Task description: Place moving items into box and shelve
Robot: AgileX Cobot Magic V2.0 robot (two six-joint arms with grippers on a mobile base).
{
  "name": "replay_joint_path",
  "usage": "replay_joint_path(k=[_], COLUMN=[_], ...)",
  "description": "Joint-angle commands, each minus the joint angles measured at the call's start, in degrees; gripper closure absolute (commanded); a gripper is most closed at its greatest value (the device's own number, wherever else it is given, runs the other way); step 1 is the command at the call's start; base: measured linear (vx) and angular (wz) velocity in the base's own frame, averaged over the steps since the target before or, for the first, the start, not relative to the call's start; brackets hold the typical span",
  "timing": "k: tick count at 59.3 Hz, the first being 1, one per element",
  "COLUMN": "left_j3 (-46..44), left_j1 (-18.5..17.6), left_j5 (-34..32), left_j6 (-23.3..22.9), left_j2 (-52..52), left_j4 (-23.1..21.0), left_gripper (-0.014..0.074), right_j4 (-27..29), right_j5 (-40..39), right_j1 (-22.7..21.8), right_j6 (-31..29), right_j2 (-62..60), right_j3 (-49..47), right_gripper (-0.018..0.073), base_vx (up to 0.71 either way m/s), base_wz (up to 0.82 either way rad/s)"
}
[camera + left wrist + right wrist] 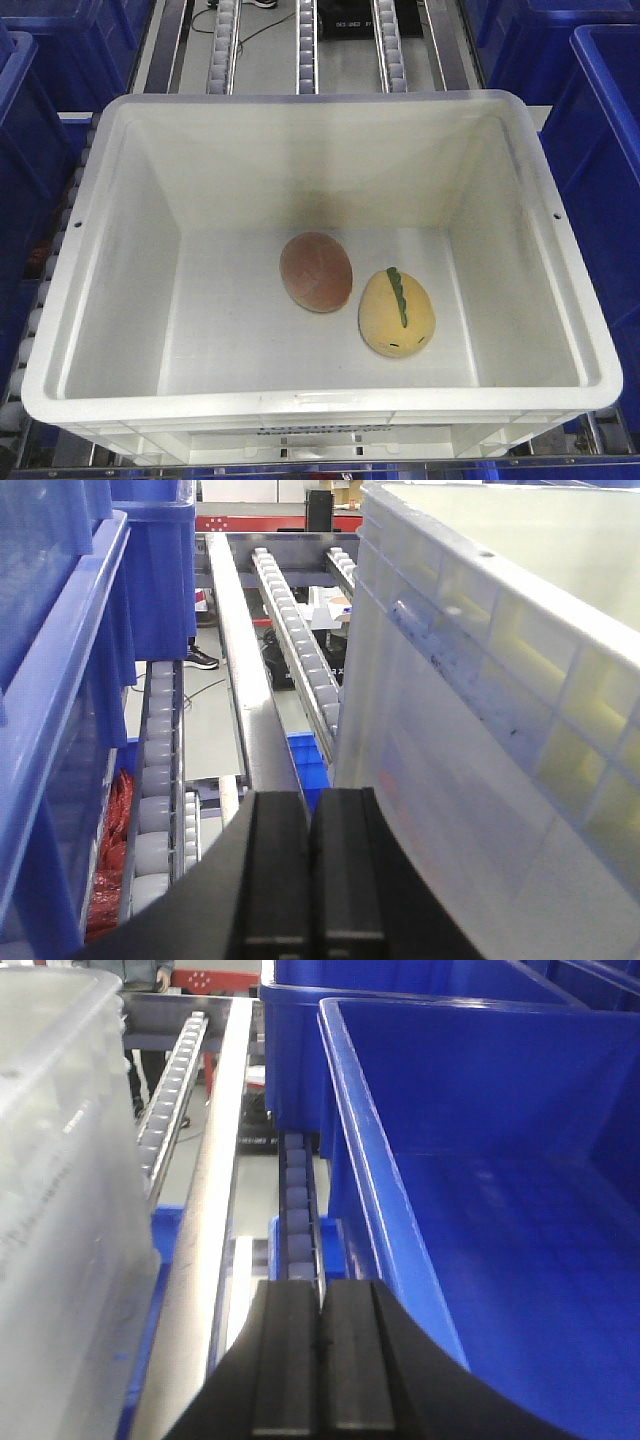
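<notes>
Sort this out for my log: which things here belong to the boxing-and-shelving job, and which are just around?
Job:
- white box
- brown plush egg
- yellow plush egg

Just around:
- blue bins
- roller tracks

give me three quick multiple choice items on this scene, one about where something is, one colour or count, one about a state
1. Where does the yellow egg-shaped plush toy with a green ridge lie?
A. on the rollers
B. inside the large white plastic tote
C. in a blue plastic bin

2. How many plush toys are in the tote?
A. one
B. two
C. four

3. How do the fingers of the left gripper stand?
A. pressed together, holding nothing
C. spread wide
B. clamped on a toy

Key: 1 B, the front view shows it on the tote floor. 2 B, the plain reddish-brown egg-shaped plush toy lies beside the yellow one. 3 A, the left wrist view shows the two black fingers meeting with nothing between them; the right gripper looks the same.
</notes>
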Motion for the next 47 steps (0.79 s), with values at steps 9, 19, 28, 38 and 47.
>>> replay_joint_path(k=[9,19,28,38,47], left_j3=[1.4,1.4,1.4,1.4,1.4], left_j1=[0.5,0.5,0.5,0.5,0.5], left_j5=[-5.4,-5.4,-5.4,-5.4,-5.4], left_j6=[-0.1,-0.1,-0.1,-0.1,-0.1], left_j2=[-0.7,-0.7,-0.7,-0.7,-0.7], left_j4=[0.7,0.7,0.7,0.7,0.7], left_gripper=[0.0603,0.0603,0.0603,0.0603,0.0603], right_j4=[0.3,0.0,0.2,0.2,0.2], right_j5=[-16.8,-15.0,-15.4,-15.3,-15.3], right_j1=[-0.3,-0.3,-0.3,-0.3,-0.3], right_j6=[-0.1,-0.2,-0.2,-0.2,-0.2], right_j2=[-0.7,-0.7,-0.7,-0.7,-0.7], right_j3=[7.6,7.5,7.5,7.5,7.5], right_gripper=[0.0571,0.0568,0.0568,0.0568,0.0568], base_vx=[0.00,0.00,0.00,0.00,0.00], base_wz=[0.00,0.00,0.00,0.00,0.00])
